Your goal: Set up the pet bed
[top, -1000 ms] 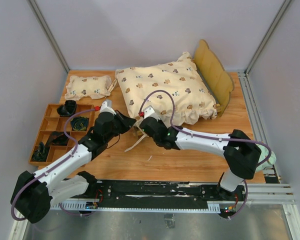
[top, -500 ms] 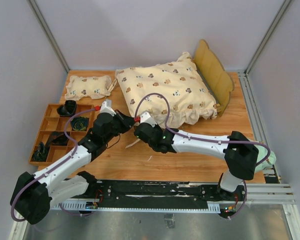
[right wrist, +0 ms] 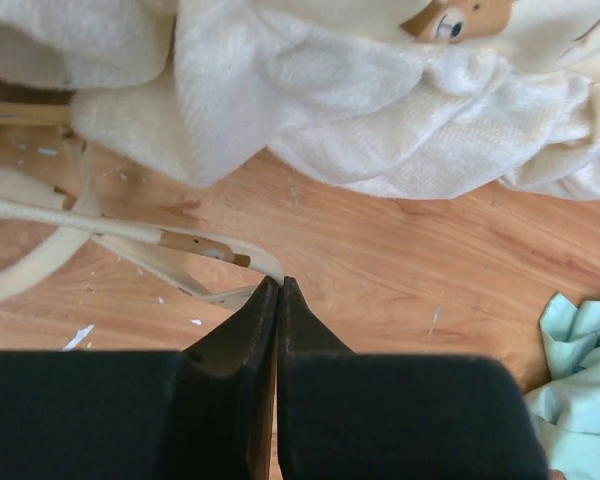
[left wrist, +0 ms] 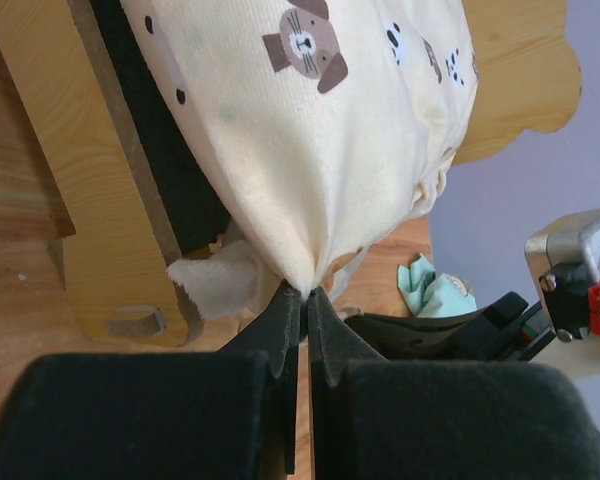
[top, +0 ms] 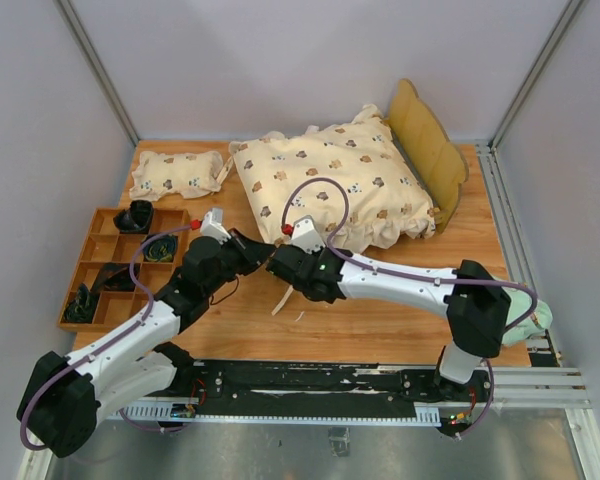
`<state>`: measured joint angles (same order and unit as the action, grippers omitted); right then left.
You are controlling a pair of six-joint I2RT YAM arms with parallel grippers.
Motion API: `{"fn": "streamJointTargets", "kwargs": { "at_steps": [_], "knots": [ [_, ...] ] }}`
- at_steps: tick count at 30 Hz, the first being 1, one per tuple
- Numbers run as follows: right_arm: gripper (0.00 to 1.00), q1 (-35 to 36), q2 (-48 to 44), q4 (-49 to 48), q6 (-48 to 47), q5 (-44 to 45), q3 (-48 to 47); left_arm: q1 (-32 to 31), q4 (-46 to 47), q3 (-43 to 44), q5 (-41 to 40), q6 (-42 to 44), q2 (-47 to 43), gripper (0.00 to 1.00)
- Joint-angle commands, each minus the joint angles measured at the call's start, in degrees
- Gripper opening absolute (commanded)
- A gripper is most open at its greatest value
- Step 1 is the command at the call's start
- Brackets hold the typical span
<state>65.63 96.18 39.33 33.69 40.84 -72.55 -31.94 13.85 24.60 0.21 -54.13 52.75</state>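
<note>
The pet bed is mostly covered: its wavy headboard [top: 430, 140] stands at the back right, and a light-wood rail [left wrist: 90, 180] shows in the left wrist view. A cream bear-print quilt [top: 330, 180] lies puffed over the frame. My left gripper [top: 265, 253] [left wrist: 305, 292] is shut on the quilt's near-left corner [left wrist: 310, 200], which stretches taut up from the tips. Right beside it, my right gripper [top: 276, 265] [right wrist: 278, 282] is shut on a cream tie strap [right wrist: 130, 235] that trails over the table below the quilt's edge [right wrist: 380, 110].
A small matching pillow [top: 180, 172] lies at the back left. A wooden compartment tray [top: 110, 265] with dark items sits on the left. A teal cloth [top: 540, 315] [right wrist: 580, 370] lies by the right arm's elbow. The two wrists are nearly touching.
Both grippers have shifted toward the near edge, still shut. The quilt's corner has been drawn with them, and the strap now hangs lower on the table.
</note>
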Motion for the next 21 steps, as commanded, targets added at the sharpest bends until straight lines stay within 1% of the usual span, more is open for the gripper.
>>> {"fn": "streamJointTargets", "kwargs": {
  "at_steps": [1,3,5,10,11,14,18,19,21],
  "knots": [
    [0.00,1.21,5.66,11.21,8.47,8.57,-6.59,0.30,3.66,-0.42,3.37,-0.17,-1.38,0.01],
    [0.00,1.49,7.81,14.64,10.40,10.63,-8.47,0.30,4.12,-0.78,3.67,-0.60,-1.51,0.01],
    [0.00,1.67,8.89,14.64,10.26,10.88,-9.07,0.30,4.93,-1.19,4.05,-1.01,-1.43,0.01],
    [0.00,2.01,9.93,6.38,2.74,9.33,-8.41,0.30,5.61,-1.48,4.60,-1.79,-0.90,0.01],
    [0.00,2.12,9.52,3.46,0.06,9.35,-7.40,0.30,5.76,-1.60,4.54,-1.96,-0.90,0.01],
    [0.00,2.07,6.22,-11.07,-11.15,6.24,-1.41,0.30,6.04,-1.69,4.29,-2.29,-0.77,0.01],
    [0.00,1.67,0.60,-34.63,-25.54,0.44,10.28,0.30,5.96,-1.53,4.16,-2.34,-0.31,0.01],
    [0.00,1.08,-0.38,-39.06,-28.03,-2.26,12.53,0.30,5.91,-1.49,4.11,-2.38,-0.21,0.01],
    [0.00,-0.74,-1.14,-43.29,-30.22,-6.91,14.27,0.30,6.05,-1.33,4.11,-2.60,0.06,0.01]
  ]
}}
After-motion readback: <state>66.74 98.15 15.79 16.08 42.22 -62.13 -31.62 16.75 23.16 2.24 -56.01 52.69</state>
